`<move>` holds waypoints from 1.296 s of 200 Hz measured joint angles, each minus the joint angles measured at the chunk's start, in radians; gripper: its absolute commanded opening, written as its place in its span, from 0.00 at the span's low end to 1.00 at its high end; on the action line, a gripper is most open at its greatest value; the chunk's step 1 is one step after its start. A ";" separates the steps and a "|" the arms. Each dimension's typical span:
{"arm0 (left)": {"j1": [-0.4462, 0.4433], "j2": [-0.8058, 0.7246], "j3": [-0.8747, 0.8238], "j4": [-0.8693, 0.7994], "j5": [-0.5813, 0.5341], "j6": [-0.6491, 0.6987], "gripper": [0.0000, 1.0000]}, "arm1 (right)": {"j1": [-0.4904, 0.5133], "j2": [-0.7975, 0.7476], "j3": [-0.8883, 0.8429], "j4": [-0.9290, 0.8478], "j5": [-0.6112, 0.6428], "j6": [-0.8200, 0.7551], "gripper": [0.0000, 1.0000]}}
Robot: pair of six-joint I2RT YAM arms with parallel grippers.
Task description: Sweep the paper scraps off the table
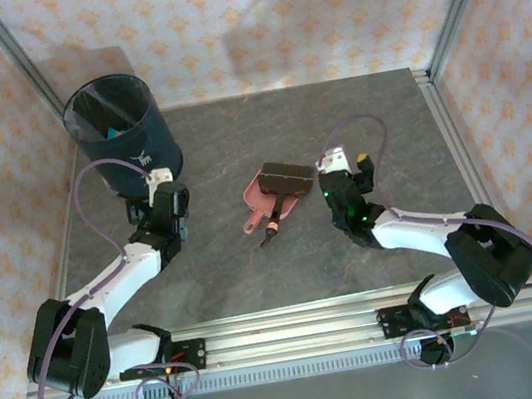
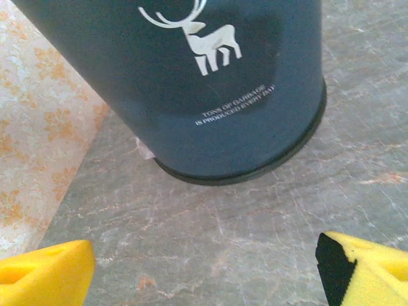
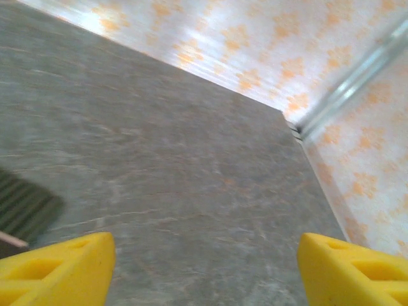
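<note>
At about 10 o'clock on the desk (image 1: 290,287) stands a dark blue bin (image 1: 125,141), and the only one of the paper scraps (image 1: 112,133) I can make out is a teal fleck down inside it; the grey surface shows none that I can tell. Just at the bin's 5 o'clock side hover the left fingers (image 1: 163,185), spread wide and released with nothing between them, the bin's wall looming close in the left wrist view. That closeness is the main hazard, I judge: a careless swing of this arm could clip the bin, tip it and spill the gathered scraps back over the desk. Near the middle lies the pink dustpan (image 1: 258,203) with the brush (image 1: 272,224) resting across it, neither one held; a knock could roll the brush off or push the pan askew. At the pan's 3 o'clock, just beside it, the right fingers (image 1: 347,166) are likewise spread and empty, aimed at bare desk; drawing this arm back on a low path could catch the pan's edge and drag it
</note>
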 measured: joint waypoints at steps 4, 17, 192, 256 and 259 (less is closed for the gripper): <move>0.004 0.000 -0.006 0.016 -0.001 0.002 0.91 | -0.013 -0.001 0.000 -0.002 0.000 0.002 0.75; 0.018 0.011 -0.023 0.060 -0.001 0.013 0.91 | -0.060 -0.004 0.000 -0.014 -0.001 0.009 0.76; 0.277 0.192 -0.346 0.779 0.510 0.018 1.00 | -0.502 -0.069 -0.249 0.249 -0.418 0.237 0.79; 0.277 0.269 -0.272 0.798 0.518 0.013 1.00 | -0.515 0.036 -0.260 0.370 -0.502 0.270 0.79; 0.277 0.269 -0.269 0.799 0.517 0.013 1.00 | -0.515 0.041 -0.260 0.373 -0.505 0.269 0.80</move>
